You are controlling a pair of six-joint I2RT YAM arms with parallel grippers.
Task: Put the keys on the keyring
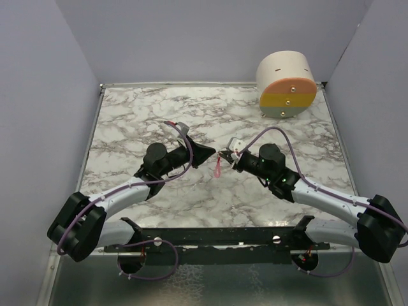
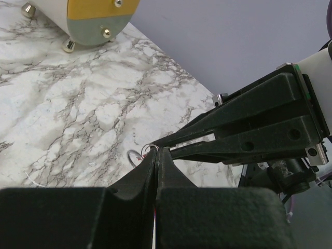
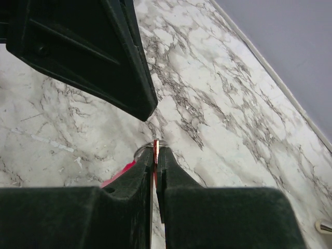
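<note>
Centre of the overhead frame, above the marbled worktop [image 1: 127, 121]: left tool [image 1: 211, 153] and right tool [image 1: 223, 155], tip to tip, both raised off the surface.

Item 1, left tool. Fingers pressed fully together, nothing plainly between them. Its tip meets the other tool's tip at the lower middle of its own wrist frame.

Item 2, right tool. Clenched on a thin red sliver at the bottom centre of its wrist frame. This is probably the key [image 3: 155, 155] held edge-on, though so narrow a view cannot rule out the strap's end.

Item 3, keyring [image 1: 218, 169]. Pink strap hangs free just below the two tips. Metal ring [image 3: 163, 143] shows as a silver arc at the very end of the right tool's fingers, touching the red sliver.

Step in hand, as judged: working the key's hole onto the ring's wire. Not finished.

Handling notes.
- Parts are far smaller than either tool, so moves should be slight and slow.
- One tool should act as a fixed anchor while the other slides along the wire's curve rather than pushing straight.
- Grip should be firm, since a slip drops the piece to the worktop.
- The dangling strap may swing and twist the ring, so let it settle first.
- The wrist frames give the best check that the wire has entered the hole.
</note>
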